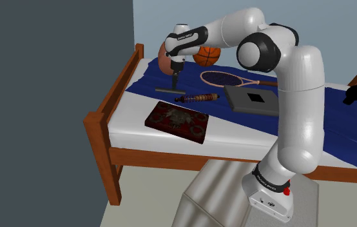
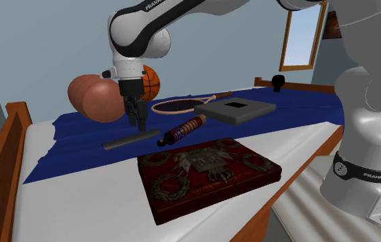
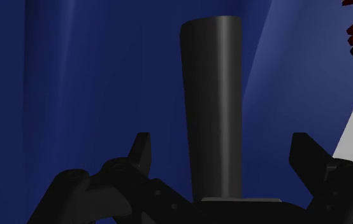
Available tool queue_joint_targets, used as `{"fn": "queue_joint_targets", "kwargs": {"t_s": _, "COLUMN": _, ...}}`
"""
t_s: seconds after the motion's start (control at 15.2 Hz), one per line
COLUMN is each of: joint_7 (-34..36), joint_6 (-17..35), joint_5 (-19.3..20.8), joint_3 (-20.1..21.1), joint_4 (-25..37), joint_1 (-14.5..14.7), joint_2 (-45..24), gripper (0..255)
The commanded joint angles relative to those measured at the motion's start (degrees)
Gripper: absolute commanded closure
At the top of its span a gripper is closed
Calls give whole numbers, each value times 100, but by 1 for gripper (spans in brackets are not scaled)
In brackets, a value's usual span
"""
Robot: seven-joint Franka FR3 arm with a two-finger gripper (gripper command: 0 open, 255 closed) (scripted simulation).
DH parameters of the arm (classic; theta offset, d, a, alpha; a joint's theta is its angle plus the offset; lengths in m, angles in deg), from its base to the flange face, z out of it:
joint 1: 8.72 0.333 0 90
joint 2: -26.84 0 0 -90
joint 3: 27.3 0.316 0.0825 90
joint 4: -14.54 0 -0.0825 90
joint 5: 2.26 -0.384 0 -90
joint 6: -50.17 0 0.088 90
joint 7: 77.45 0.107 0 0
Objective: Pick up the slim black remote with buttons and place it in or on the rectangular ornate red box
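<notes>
Two black fingers (image 3: 142, 149) stand apart on either side of the slim black remote (image 3: 212, 95), neither touching it. We judge the grasp step to be in hand: the gripper (image 2: 139, 122) hangs just over the remote and nothing is clasped yet. The remote lies flat on the blue blanket (image 2: 79, 137) of the bed (image 1: 100, 129). The ornate red box (image 2: 206, 168) sits apart from it on the white sheet (image 2: 79, 199), nearer the bed's front edge in the shoulder view. Next, we think, the hand needs to sink a little, close across the remote's narrow width, lift it clear and carry it over to the box's top. For writing, we read FRANKA in white capitals on the arm (image 2: 141, 34) in the second exterior view, and FRANKA again on the dark band (image 2: 364, 173) at its base; the box bears scrollwork but no letters we can make out
</notes>
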Motion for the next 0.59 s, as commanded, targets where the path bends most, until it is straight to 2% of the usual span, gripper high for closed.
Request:
{"fn": "queue_joint_targets", "kwargs": {"t_s": 0.0, "joint_7": -9, "joint_6": 153, "joint_5": -23, "joint_3": 17, "joint_4": -94, "joint_1": 9, "joint_2": -60, "gripper": 0}}
{"fn": "queue_joint_targets", "kwargs": {"t_s": 0.13, "joint_7": -26, "joint_6": 316, "joint_5": -49, "joint_3": 33, "joint_4": -189, "joint_1": 11, "joint_2": -130, "gripper": 0}}
{"fn": "queue_joint_targets", "kwargs": {"t_s": 0.53, "joint_7": -26, "joint_6": 316, "joint_5": -49, "joint_3": 33, "joint_4": -189, "joint_1": 11, "joint_2": -130, "gripper": 0}}
